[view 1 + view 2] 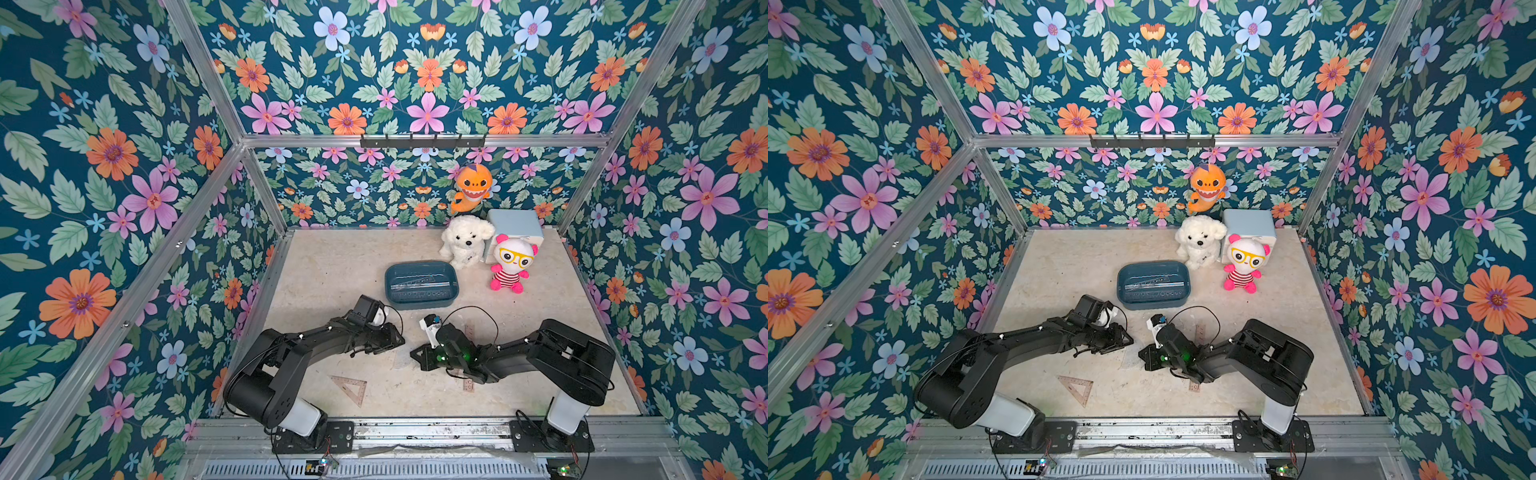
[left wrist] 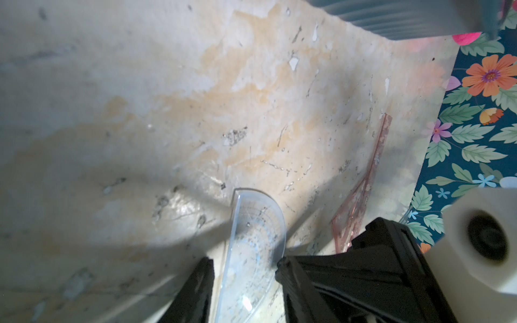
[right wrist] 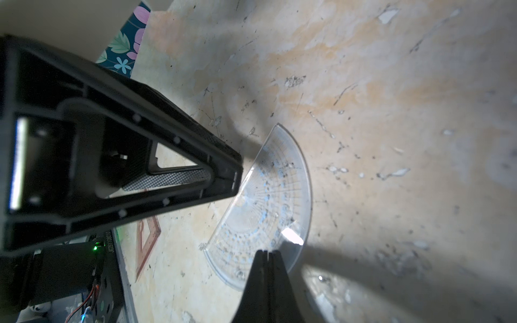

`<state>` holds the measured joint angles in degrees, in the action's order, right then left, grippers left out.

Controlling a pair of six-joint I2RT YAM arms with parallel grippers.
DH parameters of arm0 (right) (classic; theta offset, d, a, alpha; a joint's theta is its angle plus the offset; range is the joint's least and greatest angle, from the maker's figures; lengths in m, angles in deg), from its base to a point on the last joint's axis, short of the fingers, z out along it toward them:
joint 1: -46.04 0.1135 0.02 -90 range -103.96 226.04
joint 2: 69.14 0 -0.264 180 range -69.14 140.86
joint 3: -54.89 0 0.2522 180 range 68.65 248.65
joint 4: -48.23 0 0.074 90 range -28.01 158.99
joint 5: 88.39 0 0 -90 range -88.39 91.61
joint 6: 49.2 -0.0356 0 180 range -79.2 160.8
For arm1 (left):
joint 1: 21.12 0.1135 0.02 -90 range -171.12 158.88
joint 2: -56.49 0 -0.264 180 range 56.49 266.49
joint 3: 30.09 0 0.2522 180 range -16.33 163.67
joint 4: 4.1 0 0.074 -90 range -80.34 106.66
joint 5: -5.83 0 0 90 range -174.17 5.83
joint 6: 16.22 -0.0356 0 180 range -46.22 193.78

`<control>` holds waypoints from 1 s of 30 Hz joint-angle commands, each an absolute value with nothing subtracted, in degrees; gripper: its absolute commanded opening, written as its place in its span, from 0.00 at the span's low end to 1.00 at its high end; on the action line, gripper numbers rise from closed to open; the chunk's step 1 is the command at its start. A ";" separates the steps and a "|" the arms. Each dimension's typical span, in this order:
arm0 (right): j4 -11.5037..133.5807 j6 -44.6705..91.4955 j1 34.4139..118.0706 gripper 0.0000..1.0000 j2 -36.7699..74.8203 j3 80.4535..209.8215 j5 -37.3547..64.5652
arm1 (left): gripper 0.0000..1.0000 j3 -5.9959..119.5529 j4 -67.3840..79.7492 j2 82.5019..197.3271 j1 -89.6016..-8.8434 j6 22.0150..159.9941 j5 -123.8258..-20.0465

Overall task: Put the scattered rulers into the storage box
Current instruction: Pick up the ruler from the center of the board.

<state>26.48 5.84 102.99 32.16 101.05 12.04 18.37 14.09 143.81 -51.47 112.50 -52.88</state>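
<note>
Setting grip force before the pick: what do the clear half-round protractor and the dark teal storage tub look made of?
Clear half-round protractor: looks like thin, rigid transparent plastic with a glossy finish. The table shows through it, and there is a bright glint near its curved edge.
Dark teal storage tub: probably moulded opaque plastic, smooth with a slight sheen, judging by its rounded corners and even colour.

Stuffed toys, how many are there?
3: orange shark on the back wall, white dog beside the pale blue box, pink doll in front of it. None appear hidden.
</note>
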 commanded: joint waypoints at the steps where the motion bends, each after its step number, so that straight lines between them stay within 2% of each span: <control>1: 36.50 5.52 103.05 0.00 33.07 100.46 11.36 | 0.47 17.34 22.62 144.89 -51.60 111.74 -57.90; 23: 35.89 5.28 103.03 0.00 34.19 100.02 11.98 | 0.47 17.01 20.99 145.78 -52.91 112.15 -56.38; 27: 35.89 5.25 103.04 0.00 34.23 100.03 12.07 | 0.35 17.13 20.30 146.22 -53.94 112.24 -56.04; 30: 35.89 5.24 103.06 0.00 34.18 100.02 12.07 | 0.21 17.25 20.30 146.53 -54.17 112.14 -56.04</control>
<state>24.17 4.94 102.99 33.38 100.59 13.03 17.89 11.23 145.54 -53.79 112.39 -51.81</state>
